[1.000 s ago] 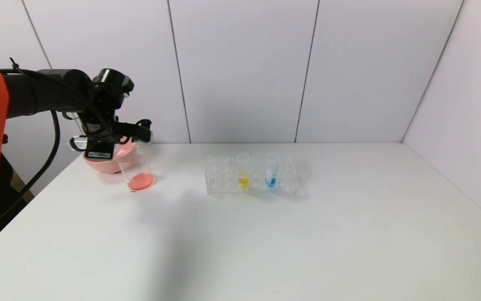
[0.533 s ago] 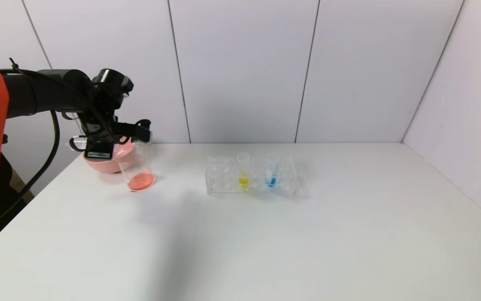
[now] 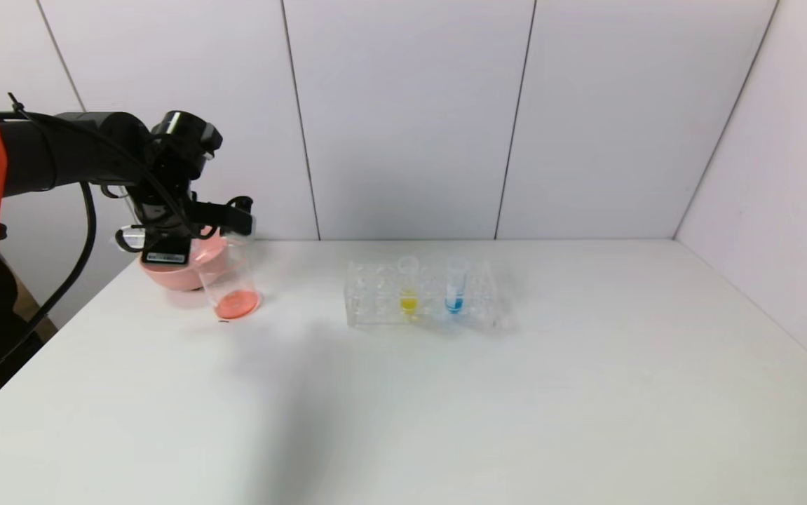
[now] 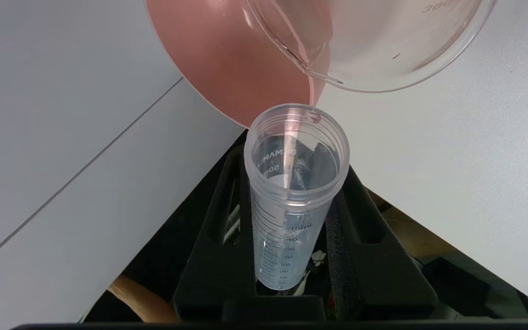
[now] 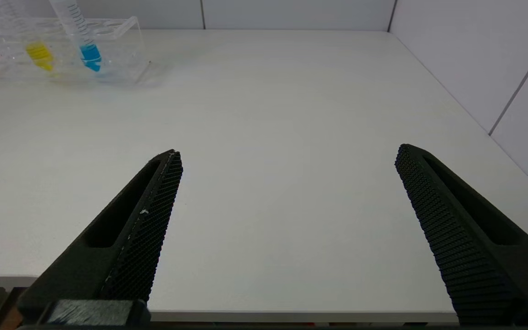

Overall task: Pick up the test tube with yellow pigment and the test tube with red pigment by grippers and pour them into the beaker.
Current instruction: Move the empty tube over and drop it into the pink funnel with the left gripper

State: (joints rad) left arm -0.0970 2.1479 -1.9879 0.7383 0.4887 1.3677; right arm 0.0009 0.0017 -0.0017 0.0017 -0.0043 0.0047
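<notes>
Table: white worktop carrying everything; the right half is bare apart from the rack near the middle.
Left arm: reaches in over the far left corner of the table, above the beaker and the pink bowl.
Pink bowl: sits at the far left edge, just behind and touching the beaker as far as the head view shows.
Tube rack: clear, near the table's centre, well apart from the beaker; it holds 2 tubes.
Beaker: clear cup on the table just in front of the bowl, with a layer of red-orange liquid on its bottom.
Left gripper: clamped tight on the test tube with red pigment, tipped mouth-first at the beaker rim; the tube looks emptied, only a faint reddish streak at its lip.
Right gripper: jaws spread wide, holding nothing, raised well above the table near its front edge, well apart from the rack.
Test tube with yellow pigment: upright in the rack, liquid untouched, beside the blue tube.
Done, by my reading: 1 of 2 pours, the red one.
Left: return or set aside the empty tube, then fetch and pour the yellow one.
</notes>
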